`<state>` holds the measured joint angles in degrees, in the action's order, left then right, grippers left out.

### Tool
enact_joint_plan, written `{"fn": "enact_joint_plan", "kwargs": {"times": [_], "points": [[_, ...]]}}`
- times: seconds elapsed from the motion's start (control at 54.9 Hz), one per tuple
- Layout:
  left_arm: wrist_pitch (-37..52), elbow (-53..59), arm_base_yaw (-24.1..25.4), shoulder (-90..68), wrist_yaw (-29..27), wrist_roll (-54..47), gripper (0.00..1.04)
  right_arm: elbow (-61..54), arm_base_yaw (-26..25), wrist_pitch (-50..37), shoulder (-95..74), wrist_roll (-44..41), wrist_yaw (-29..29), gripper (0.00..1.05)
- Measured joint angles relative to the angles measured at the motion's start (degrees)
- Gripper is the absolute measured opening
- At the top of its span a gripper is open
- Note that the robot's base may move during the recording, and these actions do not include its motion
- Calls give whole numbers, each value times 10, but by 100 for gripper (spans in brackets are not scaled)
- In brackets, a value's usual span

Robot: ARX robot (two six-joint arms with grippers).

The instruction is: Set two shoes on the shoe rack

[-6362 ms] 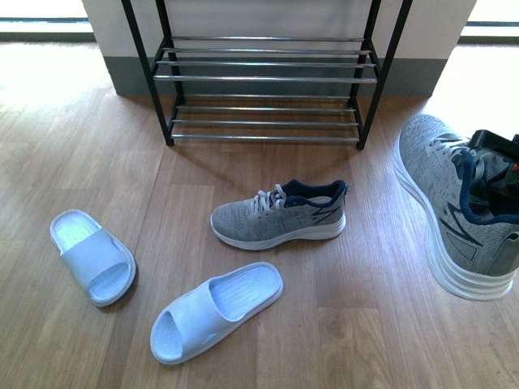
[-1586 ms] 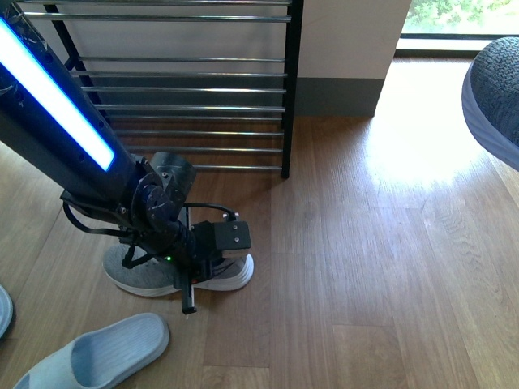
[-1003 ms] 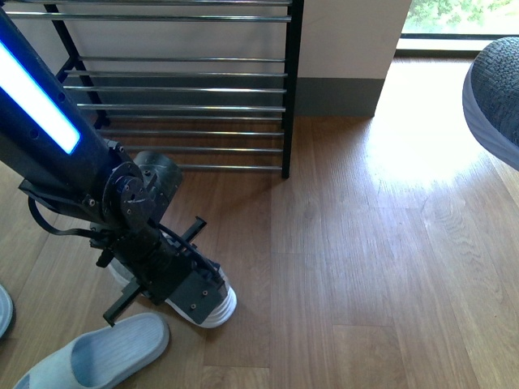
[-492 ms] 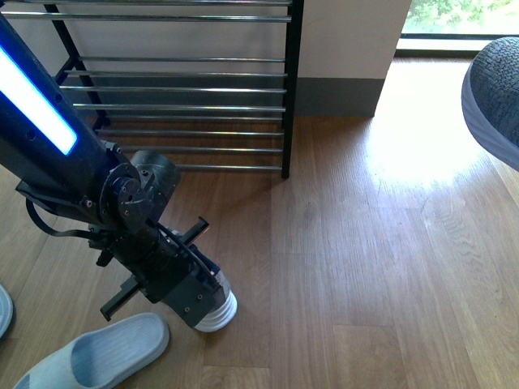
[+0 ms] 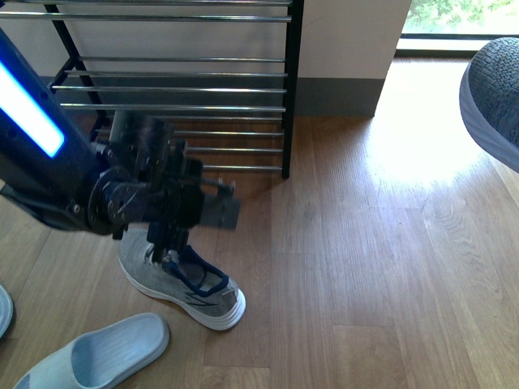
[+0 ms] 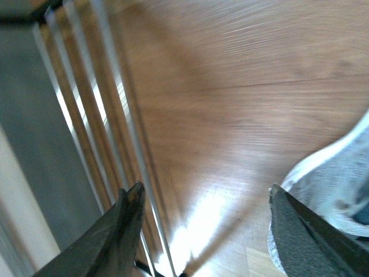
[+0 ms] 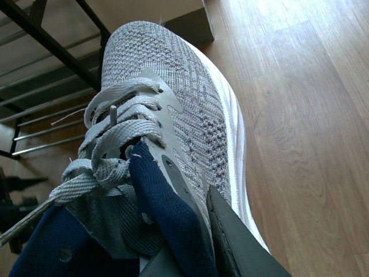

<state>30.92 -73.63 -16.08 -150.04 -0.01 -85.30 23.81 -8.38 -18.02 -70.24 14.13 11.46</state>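
One grey sneaker [image 5: 183,284] with a white sole stands on the wood floor in front of the shoe rack [image 5: 178,89], heel toward me. My left gripper [image 5: 173,241] hovers open just above it, not holding it. In the left wrist view the left gripper [image 6: 213,231] has its jaws wide apart, with the sneaker's toe [image 6: 337,184] by one finger and the rack's rods [image 6: 109,109] by the other. My right gripper [image 7: 190,234] is shut on the collar of the other grey sneaker [image 7: 173,109]. Its toe shows raised at the front view's right edge [image 5: 491,97].
A pale blue slipper [image 5: 93,355] lies on the floor in front of the floor sneaker. A second slipper's edge [image 5: 2,312] shows at far left. A white wall with a grey skirting [image 5: 340,93] stands right of the rack, sunlit floor beyond it.
My left gripper has come down to the floor sneaker, then lifted off it toward the rack. The sneaker, turned by it earlier, now lies partly uncovered. The right sneaker has moved up and a little aside.
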Motion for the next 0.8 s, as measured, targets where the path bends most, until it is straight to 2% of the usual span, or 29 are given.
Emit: {"fn": "enact_joint_plan", "kwargs": {"times": [0.164, 0.182, 0.273, 0.401, 0.51, 0.529, 0.656, 0.802], "points": [[-42, -27, -8, 43, -120, 334, 96, 0, 0, 0, 0, 0, 0, 1], [-46, -28, -8, 45, -126, 344, 97, 0, 0, 0, 0, 0, 0, 1], [-110, -49, -10, 50, -180, 525, 95, 0, 0, 0, 0, 0, 0, 1], [-206, -81, -18, 49, -215, 764, 95, 0, 0, 0, 0, 0, 0, 1], [-280, -114, -57, 39, -229, 1014, 95, 0, 0, 0, 0, 0, 0, 1], [-285, -117, -61, 37, -227, 1022, 95, 0, 0, 0, 0, 0, 0, 1], [-362, -183, -137, -14, -192, 1253, 95, 0, 0, 0, 0, 0, 0, 1], [-430, -228, -174, -46, -183, 1377, 95, 0, 0, 0, 0, 0, 0, 1]]}}
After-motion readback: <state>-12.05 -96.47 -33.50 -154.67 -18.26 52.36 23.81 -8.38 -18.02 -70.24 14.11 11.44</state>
